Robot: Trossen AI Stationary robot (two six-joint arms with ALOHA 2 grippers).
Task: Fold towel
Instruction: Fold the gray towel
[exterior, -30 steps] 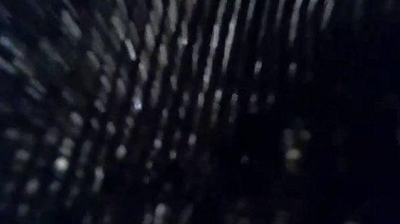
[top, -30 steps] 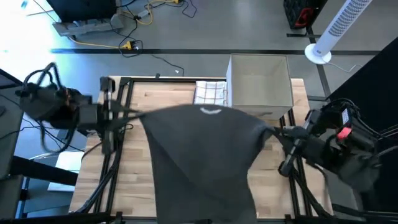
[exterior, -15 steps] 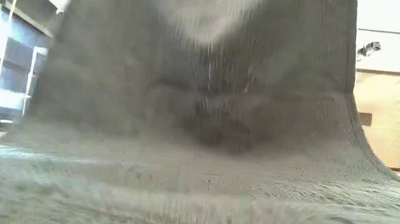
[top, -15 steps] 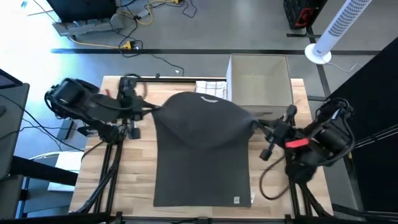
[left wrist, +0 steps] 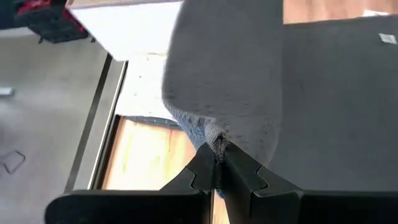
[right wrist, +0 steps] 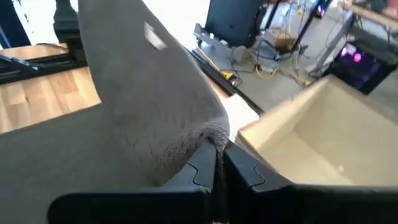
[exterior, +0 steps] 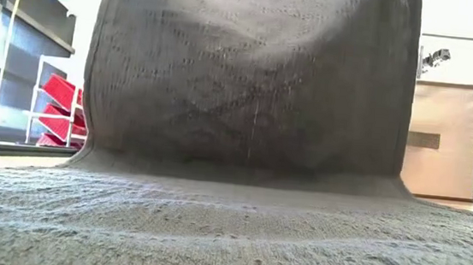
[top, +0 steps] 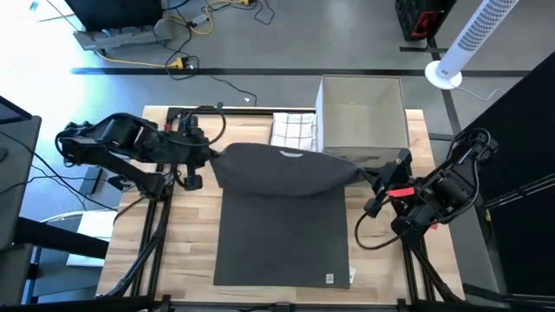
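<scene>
While both sets of fingers (left wrist: 216, 163) (right wrist: 217, 163) pinch towel (top: 282, 221) corners, uneven lowering — one corner slipping — could skew the fold.

Item count on the light wooden slatted tabletop (top: 375, 260):

- Dark grey knitted towel (top: 282, 221): one.
- White checked folded cloth (top: 293, 130): one, at the far edge.
- Open beige rectangular box (top: 362, 113): one, just beside the checked cloth.
- Dark robot arms: two. The left gripper (top: 208, 159) and the right gripper (top: 368, 176) each had two fingers, four in all.

Off the tabletop:

- White perforated tower fan (top: 473, 39): one, on the floor.
- Red storage bins (exterior: 56, 112): at least three on a rack; the exact total could not be determined.
</scene>
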